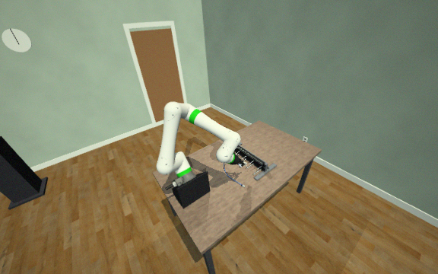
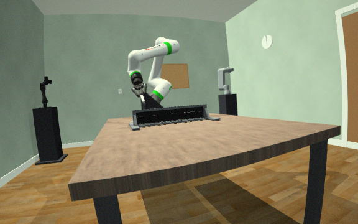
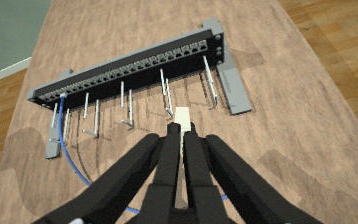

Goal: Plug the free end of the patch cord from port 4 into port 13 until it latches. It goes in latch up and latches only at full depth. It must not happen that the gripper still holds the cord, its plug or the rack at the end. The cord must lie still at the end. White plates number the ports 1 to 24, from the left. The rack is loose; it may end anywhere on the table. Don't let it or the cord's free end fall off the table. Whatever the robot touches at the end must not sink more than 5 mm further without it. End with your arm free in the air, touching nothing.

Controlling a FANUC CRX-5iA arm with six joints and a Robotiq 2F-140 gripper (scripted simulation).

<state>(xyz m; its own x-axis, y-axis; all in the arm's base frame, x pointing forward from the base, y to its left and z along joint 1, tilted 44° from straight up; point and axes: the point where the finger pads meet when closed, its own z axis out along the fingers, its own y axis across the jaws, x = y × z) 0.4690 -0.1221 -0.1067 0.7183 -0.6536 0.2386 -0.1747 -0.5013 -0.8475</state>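
The black patch panel rack stands on the wooden table, with thin metal bars sticking out in front of its ports. The blue patch cord is plugged in near the rack's left end and curves across the table. Its free end lies loose on the table, apart from my gripper. My gripper is shut and hovers in front of the rack's right half. A cream strip shows between its fingertips.
A black box stands by the arm's base at the table's near-left corner. The rack's grey feet stick out towards me. Black pedestals stand on the floor beyond the table.
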